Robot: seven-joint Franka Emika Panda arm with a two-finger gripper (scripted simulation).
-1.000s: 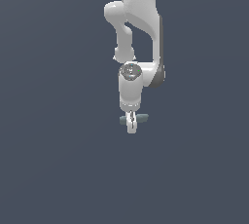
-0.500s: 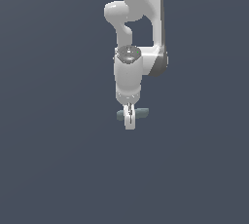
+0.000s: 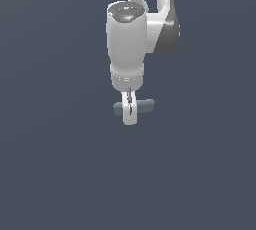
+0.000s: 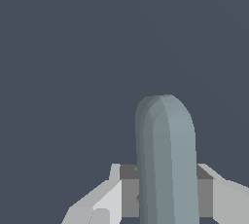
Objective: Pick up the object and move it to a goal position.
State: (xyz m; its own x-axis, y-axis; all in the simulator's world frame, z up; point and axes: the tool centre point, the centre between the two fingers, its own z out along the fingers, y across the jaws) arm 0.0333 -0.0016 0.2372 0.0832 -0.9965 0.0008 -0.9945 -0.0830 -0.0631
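The object (image 3: 146,106) is a small grey-teal bar with rounded ends, lying level and crosswise between the fingers of my white gripper (image 3: 130,114). The gripper points straight down from the arm and is shut on the bar's middle, so both ends stick out past the fingers. In the wrist view the object (image 4: 166,159) fills the centre as a rounded bar, clamped between the two pale fingers (image 4: 104,201). No goal marker shows in either view.
A plain dark blue-grey ground (image 3: 60,164) fills both views. The white arm (image 3: 127,39) with its dark grey joint cover rises to the upper edge of the exterior view.
The arm and the held bar have come toward the exterior camera and look larger. The wrist now appears higher in that view. The grip on the bar is unchanged.
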